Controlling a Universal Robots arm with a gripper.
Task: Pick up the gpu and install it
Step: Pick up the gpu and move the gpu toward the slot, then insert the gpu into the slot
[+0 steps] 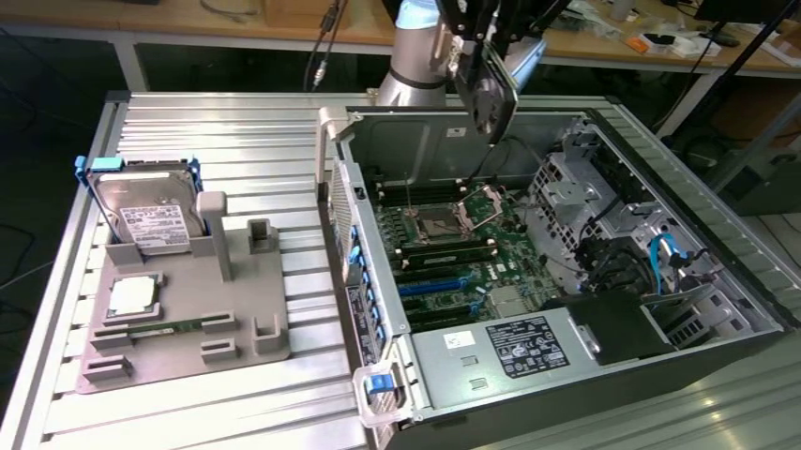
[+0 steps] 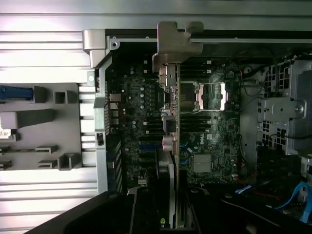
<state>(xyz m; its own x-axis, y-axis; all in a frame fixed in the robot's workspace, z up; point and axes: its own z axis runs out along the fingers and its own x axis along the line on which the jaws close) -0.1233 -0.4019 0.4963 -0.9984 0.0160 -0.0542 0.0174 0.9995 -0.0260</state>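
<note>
Above the open computer case (image 1: pixel 414 150) with motherboard (image 1: pixel 453 255) inside, the tool (image 1: pixel 482 58) clamped on the gpu (image 1: pixel 491 105).

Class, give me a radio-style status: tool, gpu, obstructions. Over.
Status: tool shut on gpu. Card hangs upright over open computer case, not seated. No obstruction seen over motherboard.

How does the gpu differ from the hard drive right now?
The gpu hangs in the gripper above the open case; the hard drive leans in the grey holder. The gpu is dark with a metal bracket; the hard drive is silver with a white label and blue frame. Both are flat, slab-like parts.
</note>
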